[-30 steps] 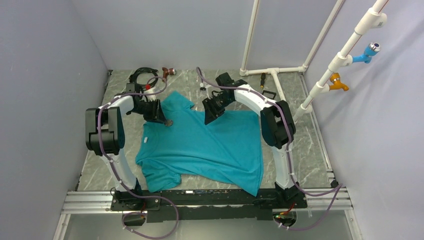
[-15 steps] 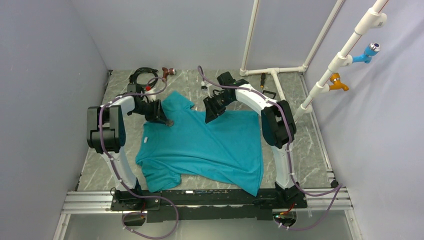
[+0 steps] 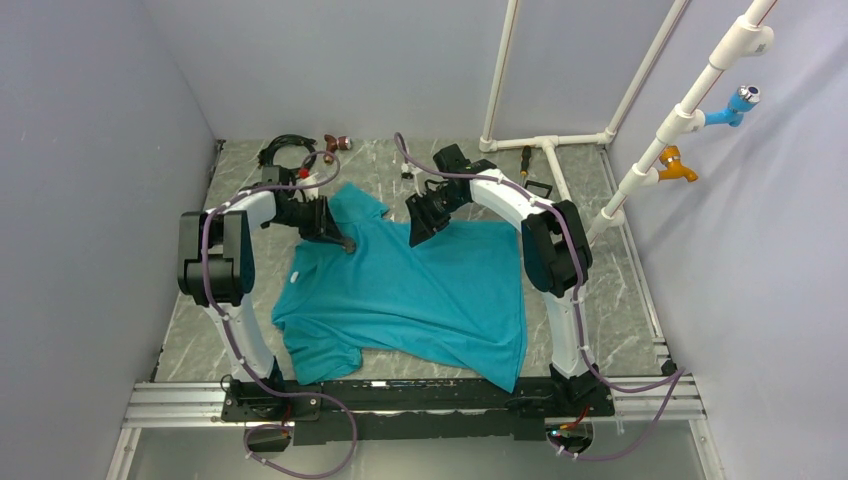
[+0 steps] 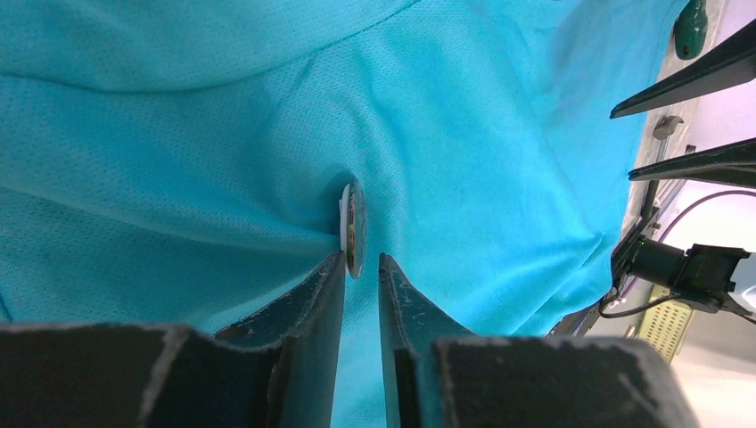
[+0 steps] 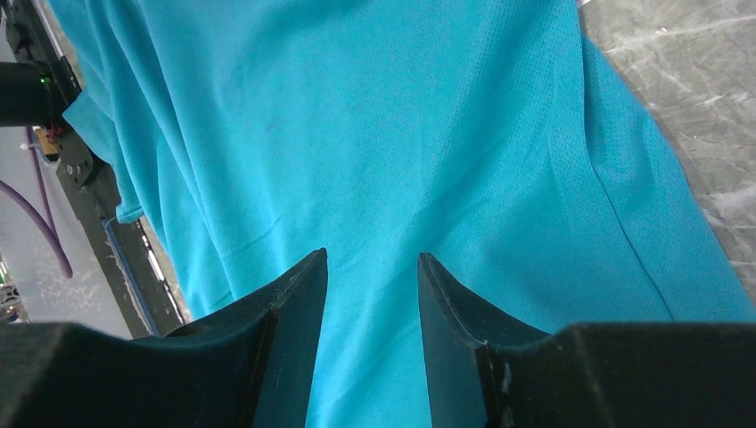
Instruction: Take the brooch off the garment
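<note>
The teal garment [image 3: 420,290] lies spread on the marbled table and fills both wrist views [image 4: 499,125] [image 5: 401,116]. The brooch [image 4: 354,227], a small dark disc with a white back, stands edge-on in puckered fabric near the collar; it also shows in the top view [image 3: 348,244]. My left gripper [image 4: 361,257] is at the brooch, its jaws nearly together with the disc's lower edge between the tips. My right gripper [image 5: 372,254] hovers over plain shirt fabric near the far edge, jaws apart and holding nothing.
A reddish-brown tool [image 3: 336,144] and a black cable coil [image 3: 285,152] lie at the back left. White pipes [image 3: 545,140] and a small tool [image 3: 525,160] are at the back right. A green handle [image 4: 689,27] lies beyond the shirt's edge.
My left gripper has moved a little to the right, and the brooch and the fabric round it have moved with it. The right gripper has barely moved.
</note>
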